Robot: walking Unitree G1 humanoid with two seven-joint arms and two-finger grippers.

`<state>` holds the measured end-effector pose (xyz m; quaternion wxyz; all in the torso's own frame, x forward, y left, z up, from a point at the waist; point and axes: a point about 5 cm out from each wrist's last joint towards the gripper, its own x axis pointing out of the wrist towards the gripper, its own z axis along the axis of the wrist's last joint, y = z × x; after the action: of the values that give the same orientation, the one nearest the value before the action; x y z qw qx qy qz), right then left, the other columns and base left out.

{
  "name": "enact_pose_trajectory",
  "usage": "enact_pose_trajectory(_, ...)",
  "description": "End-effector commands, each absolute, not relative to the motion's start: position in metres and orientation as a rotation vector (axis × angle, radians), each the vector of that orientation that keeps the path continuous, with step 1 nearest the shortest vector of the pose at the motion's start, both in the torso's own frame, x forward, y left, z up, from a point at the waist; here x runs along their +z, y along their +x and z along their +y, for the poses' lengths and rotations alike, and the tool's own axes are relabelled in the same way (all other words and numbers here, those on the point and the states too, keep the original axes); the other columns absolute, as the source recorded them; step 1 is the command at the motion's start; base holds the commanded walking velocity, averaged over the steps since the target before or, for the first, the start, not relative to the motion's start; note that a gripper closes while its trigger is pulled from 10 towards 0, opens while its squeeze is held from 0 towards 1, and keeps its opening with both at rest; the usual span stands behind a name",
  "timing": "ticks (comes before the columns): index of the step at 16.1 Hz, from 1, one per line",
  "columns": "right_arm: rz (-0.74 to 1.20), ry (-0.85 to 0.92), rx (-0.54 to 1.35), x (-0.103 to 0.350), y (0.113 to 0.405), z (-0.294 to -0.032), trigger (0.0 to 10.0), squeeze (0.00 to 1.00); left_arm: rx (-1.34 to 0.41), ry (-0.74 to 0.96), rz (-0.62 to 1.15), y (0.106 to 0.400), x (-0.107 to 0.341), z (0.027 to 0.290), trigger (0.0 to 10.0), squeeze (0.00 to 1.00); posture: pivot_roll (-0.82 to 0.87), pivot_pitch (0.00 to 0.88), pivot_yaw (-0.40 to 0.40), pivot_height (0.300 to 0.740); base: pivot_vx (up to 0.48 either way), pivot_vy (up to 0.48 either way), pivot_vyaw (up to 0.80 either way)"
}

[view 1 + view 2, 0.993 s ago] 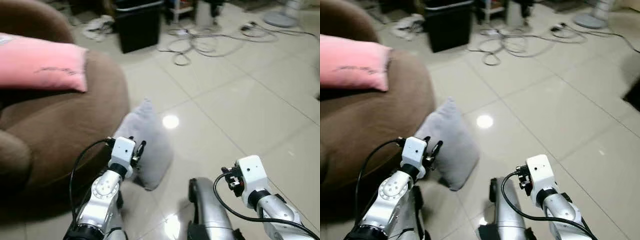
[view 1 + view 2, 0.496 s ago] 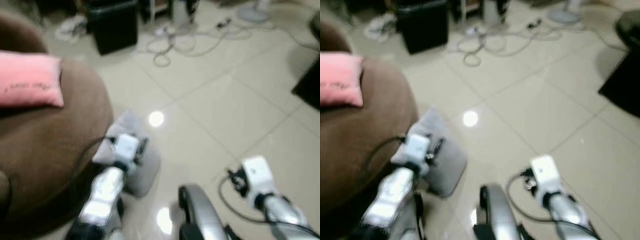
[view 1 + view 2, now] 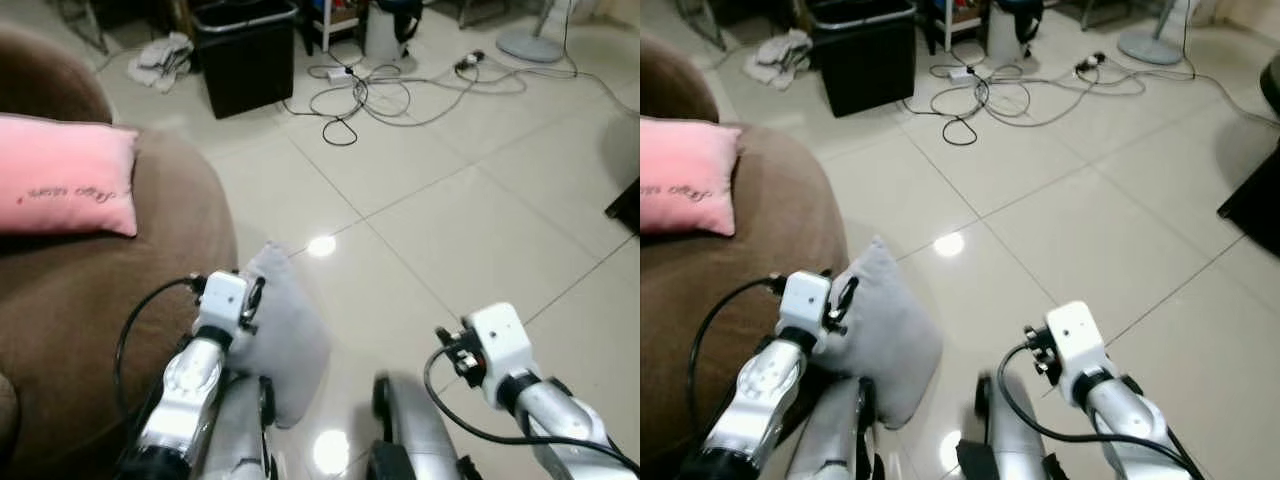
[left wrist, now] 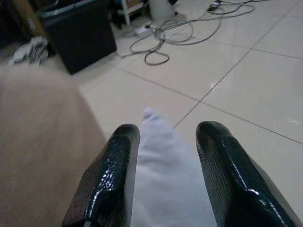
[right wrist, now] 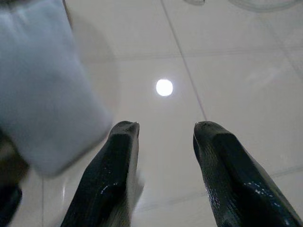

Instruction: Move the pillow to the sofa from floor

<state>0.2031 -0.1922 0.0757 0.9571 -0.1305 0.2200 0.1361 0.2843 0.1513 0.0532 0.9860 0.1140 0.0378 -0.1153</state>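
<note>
Left hand (image 4: 165, 175) spread, both black fingers (image 4: 111, 175) straddling the upper part of the grey pillow (image 3: 875, 330); in the left wrist view the fabric lies between them, contact not clear. Right hand (image 5: 165, 175) also spread, over bare tile, pillow off to one side of it, pinching nothing.

Pillow stands on edge on the tiled floor (image 3: 480, 210), leaning against the front of the brown sofa (image 3: 90, 300), one pointed corner uppermost. A pink cushion (image 3: 65, 188) already lies on the sofa seat. Further off on the floor: a black bin (image 3: 245, 55) and a tangle of cables (image 3: 390, 95).

Handling, as judgement: light, soft, stuffed fabric. It will sag and fold wherever pinched, not slip much, nothing to break. A corner hold would leave the body dangling and swinging. Better purchase looks to be the upper edge just under the raised corner, fingers closing deep enough to gather cloth and filling together. The right hand could steady the lower side if the pillow droops against the sofa front during the lift.
</note>
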Motion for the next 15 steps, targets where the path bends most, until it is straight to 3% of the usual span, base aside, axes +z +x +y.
enact_pose_trajectory(1, 0.472, -0.264, 0.256, 0.073, 0.2, -0.199, 10.0, 0.0, -0.239, 0.247, 0.139, 0.277, 0.039, 0.148, 10.0, 0.0, -0.15, 0.122, -0.013, 0.532, 0.0, 0.0, 0.0)
enact_pose_trajectory(6, 0.471, -0.265, 0.3, 0.072, 0.2, -0.195, 10.0, 0.0, -0.21, 0.269, 0.299, 0.277, 0.018, 0.161, 10.0, 0.0, -0.16, 0.109, -0.016, 0.532, 0.0, 0.0, 0.0)
enact_pose_trajectory(7, 0.47, -0.272, 0.308, 0.073, 0.2, -0.195, 10.0, 0.0, -0.22, 0.25, 0.328, 0.278, 0.014, 0.161, 10.0, 1.0, -0.16, 0.109, -0.018, 0.532, 0.0, 0.0, 0.0)
enact_pose_trajectory(15, 0.464, -0.301, 0.426, 0.084, 0.192, -0.193, 10.0, 0.0, -0.038, 0.369, 0.42, 0.3, 0.01, 0.185, 10.0, 1.0, -0.22, 0.123, -0.057, 0.532, 0.0, 0.0, 0.0)
